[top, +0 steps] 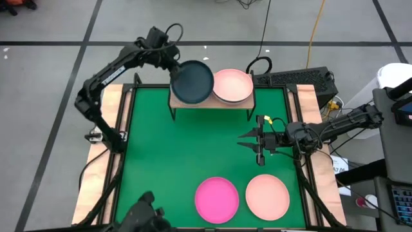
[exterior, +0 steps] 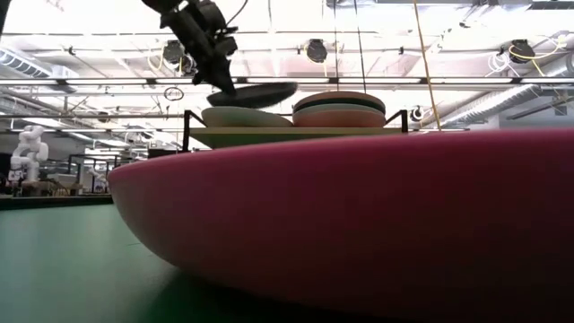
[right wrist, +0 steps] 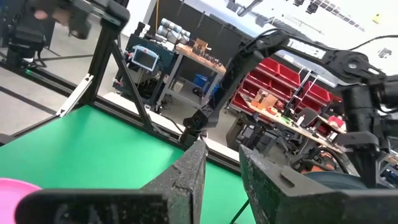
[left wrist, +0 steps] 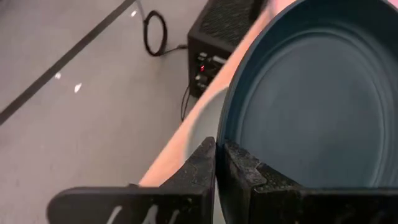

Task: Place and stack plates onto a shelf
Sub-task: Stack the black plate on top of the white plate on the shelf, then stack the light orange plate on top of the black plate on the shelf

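My left gripper (top: 174, 72) is at the shelf (top: 212, 103) by the table's far edge, shut on a dark grey-teal plate (top: 192, 82) over the shelf's left half. In the low view this plate (exterior: 256, 93) hovers just above a pale plate (exterior: 240, 117) lying flat on the shelf (exterior: 296, 135). A stack topped by a light pink plate (top: 232, 86) sits on the shelf's right half. A magenta plate (top: 217, 200) and a peach plate (top: 267, 196) lie flat on the mat near the near edge. My right gripper (top: 248, 140) hangs open over the mat's right part, touching nothing. My left gripper pinches the dark plate's rim (left wrist: 227, 134) between its two fingers (left wrist: 202, 165), one on the plate's upper face and one under it. It comes slanting down from the table's far left. The plate is lifted clear and nearly level, just above the pale plate (left wrist: 208, 118).
A green mat (top: 174, 154) edged with wooden strips covers the table. A black box and cables (top: 296, 78) sit beyond the far edge, right of the shelf. The mat between the shelf and the two near plates is bare.
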